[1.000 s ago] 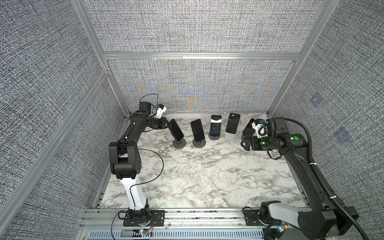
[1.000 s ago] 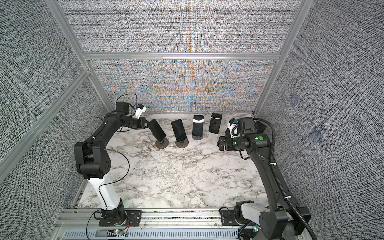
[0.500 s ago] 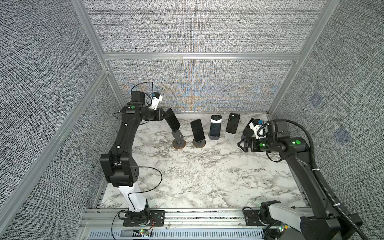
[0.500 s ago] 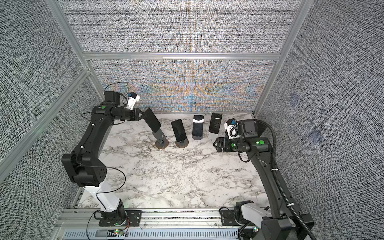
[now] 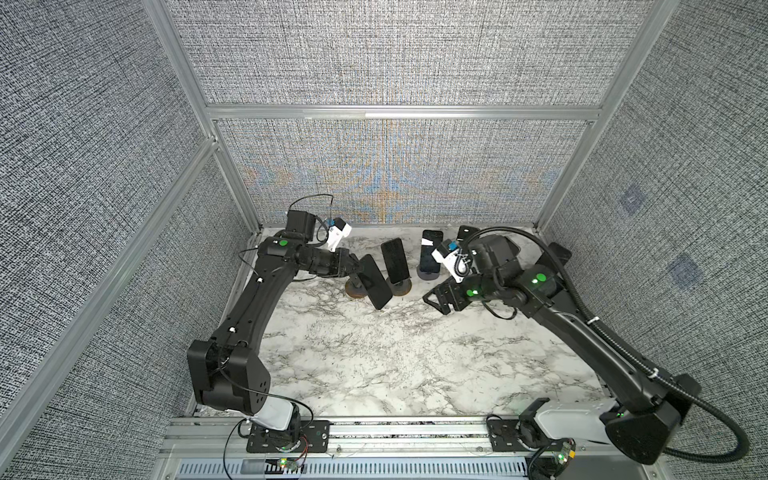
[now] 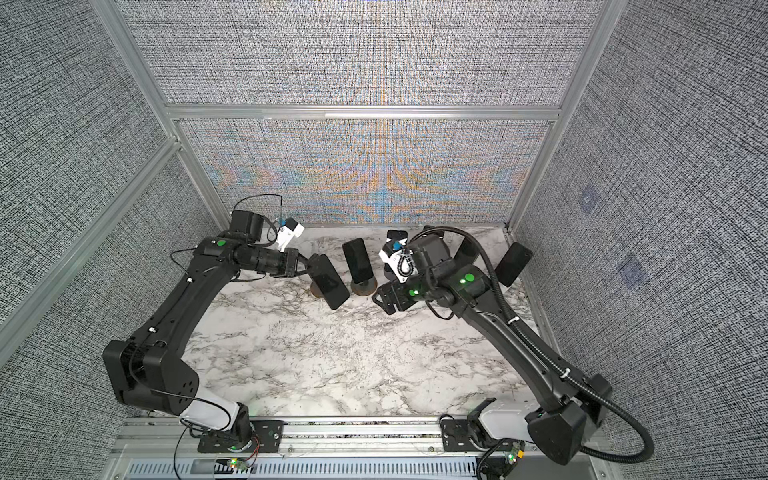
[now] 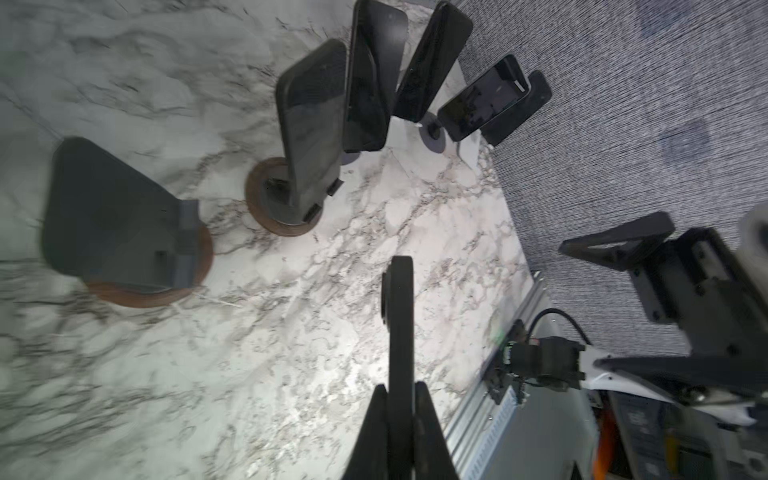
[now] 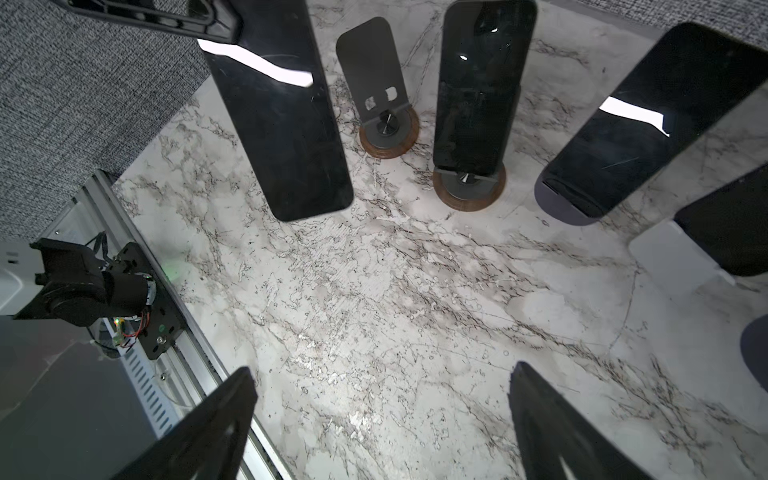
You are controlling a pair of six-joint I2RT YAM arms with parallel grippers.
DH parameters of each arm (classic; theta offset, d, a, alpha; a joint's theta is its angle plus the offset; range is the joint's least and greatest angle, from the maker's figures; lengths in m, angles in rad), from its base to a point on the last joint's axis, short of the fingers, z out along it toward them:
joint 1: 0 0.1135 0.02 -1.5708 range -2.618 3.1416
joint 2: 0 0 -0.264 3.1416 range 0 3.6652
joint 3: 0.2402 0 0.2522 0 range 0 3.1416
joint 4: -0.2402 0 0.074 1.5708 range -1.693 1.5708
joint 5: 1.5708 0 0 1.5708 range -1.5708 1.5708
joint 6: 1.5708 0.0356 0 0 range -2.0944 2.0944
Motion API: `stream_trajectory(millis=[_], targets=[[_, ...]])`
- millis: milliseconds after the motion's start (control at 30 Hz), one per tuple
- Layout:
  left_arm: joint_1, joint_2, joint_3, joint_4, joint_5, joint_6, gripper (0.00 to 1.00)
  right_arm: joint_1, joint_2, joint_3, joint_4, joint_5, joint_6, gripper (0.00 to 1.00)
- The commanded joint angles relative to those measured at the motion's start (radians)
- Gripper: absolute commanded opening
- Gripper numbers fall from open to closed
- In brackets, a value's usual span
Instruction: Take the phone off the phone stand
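Observation:
My left gripper (image 5: 356,271) is shut on the top end of a black phone (image 5: 375,283), which hangs tilted in the air just in front of its stand. The left wrist view shows the phone (image 7: 401,328) edge-on between my fingers (image 7: 376,419). The empty phone stand (image 5: 352,289), a grey plate on a round brown base, sits at the left end of the row; it also shows as stand (image 7: 120,220) and stand (image 8: 380,83). My right gripper (image 5: 436,296) is open, high over the marble, right of the held phone (image 8: 286,124), with nothing between its fingers (image 8: 224,411).
Several other black phones rest on stands along the back: one (image 5: 395,261) on a brown base, one (image 5: 429,254) on a grey base, one (image 6: 513,263) at the far right. Woven grey walls (image 5: 374,166) enclose the marble table (image 5: 395,365).
The left gripper lifted the phone off its stand, then brought it forward to the right. The right gripper moved left toward the middle, jaws narrowing slightly.

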Motion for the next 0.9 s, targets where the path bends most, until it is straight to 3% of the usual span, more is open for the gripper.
stream_trajectory(millis=[0, 167, 400, 867], targets=[[-0.018, -0.018, -0.049, 0.131, 0.108, -0.194, 0.00, 0.067, 0.055, 0.042, 0.029, 0.127, -0.004, 0.96], [-0.030, -0.011, -0.149, 0.244, 0.220, -0.296, 0.00, 0.142, 0.187, 0.126, 0.011, 0.124, -0.008, 0.99], [-0.031, 0.017, -0.191, 0.308, 0.302, -0.268, 0.00, 0.171, 0.286, 0.162, 0.018, 0.065, 0.002, 0.99], [-0.031, 0.039, -0.160, 0.230, 0.297, -0.189, 0.00, 0.170, 0.380, 0.221, -0.040, 0.082, 0.003, 0.85]])
